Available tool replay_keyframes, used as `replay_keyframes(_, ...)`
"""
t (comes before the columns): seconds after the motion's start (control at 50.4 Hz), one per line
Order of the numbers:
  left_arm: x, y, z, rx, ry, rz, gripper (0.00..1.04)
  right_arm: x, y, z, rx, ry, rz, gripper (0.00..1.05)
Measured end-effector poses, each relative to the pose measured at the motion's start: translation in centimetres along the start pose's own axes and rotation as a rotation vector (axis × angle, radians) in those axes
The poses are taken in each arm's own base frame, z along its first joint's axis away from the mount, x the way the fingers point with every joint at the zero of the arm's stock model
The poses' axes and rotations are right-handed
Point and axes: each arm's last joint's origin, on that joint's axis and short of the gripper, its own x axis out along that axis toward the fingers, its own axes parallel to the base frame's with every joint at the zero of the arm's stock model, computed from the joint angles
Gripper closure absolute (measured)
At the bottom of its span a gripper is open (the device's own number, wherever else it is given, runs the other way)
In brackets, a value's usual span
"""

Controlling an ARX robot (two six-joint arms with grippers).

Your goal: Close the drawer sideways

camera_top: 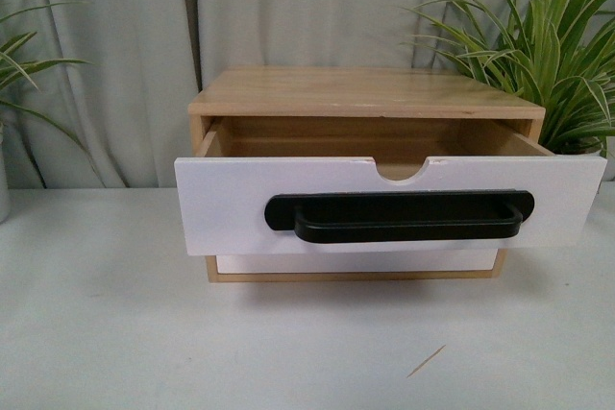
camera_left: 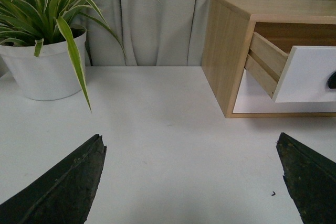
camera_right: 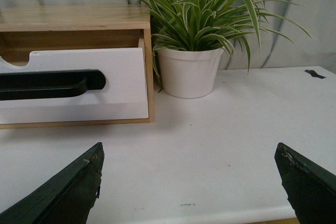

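Okay, I'm seeing the drawer [camera_top: 231, 208] sticking out of its cabinet [camera_top: 356, 93]. The left gripper [camera_left: 189, 139] and right gripper [camera_right: 189, 148] are hovering over the table [camera_top: 96, 314], jaws released.

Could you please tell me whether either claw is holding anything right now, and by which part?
Nothing is held: the left claw and the right claw are both open and empty, clear of the drawer.

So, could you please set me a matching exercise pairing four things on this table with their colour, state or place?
Things:
1 drawer
2 handle
3 cabinet top
4 plant pot

Descriptions:
a black
b right of the cabinet
c pulled out
d bare wood

Pairs: 1-c, 2-a, 3-d, 4-b.
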Motion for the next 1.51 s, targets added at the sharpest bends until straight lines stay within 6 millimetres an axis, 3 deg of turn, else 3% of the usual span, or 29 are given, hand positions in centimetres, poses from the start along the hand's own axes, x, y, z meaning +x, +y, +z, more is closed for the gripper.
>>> replay_keyframes(0.892,0.0,0.0,0.0,0.000,0.000,0.000,0.06,0.0,0.0,0.0,0.000,0.000,0.000,0.09)
replay_keyframes(0.952,0.0,0.0,0.0,0.000,0.001,0.001,0.06,0.0,0.1,-0.1,-0.007,0.078,0.122,0.09)
replay_keyframes(1.011,0.1,0.0,-0.1,-0.062,0.131,0.189,0.06,0.2,-0.1,-0.1,0.043,0.250,0.318,0.09)
replay_keyframes(1.11,0.6,-0.5,0.1,-0.087,0.360,0.560,0.06,0.9,-0.1,-0.5,0.174,0.383,0.576,0.09)
replay_keyframes(1.189,1.5,-0.9,0.3,-0.138,0.309,0.797,0.06,1.3,0.2,-0.5,0.223,0.422,0.710,0.09)
replay_keyframes(1.229,2.3,-1.2,1.0,-0.239,0.235,0.846,0.06,1.7,0.3,-0.2,0.207,0.436,0.733,0.09)
replay_keyframes(1.368,5.0,-2.6,3.1,-0.522,0.177,0.749,0.06,3.1,0.6,0.2,-0.032,0.408,0.692,0.09)
replay_keyframes(1.507,7.7,-4.6,3.7,-0.634,0.199,0.623,0.06,3.8,1.2,-0.1,-0.337,0.346,0.721,0.09)
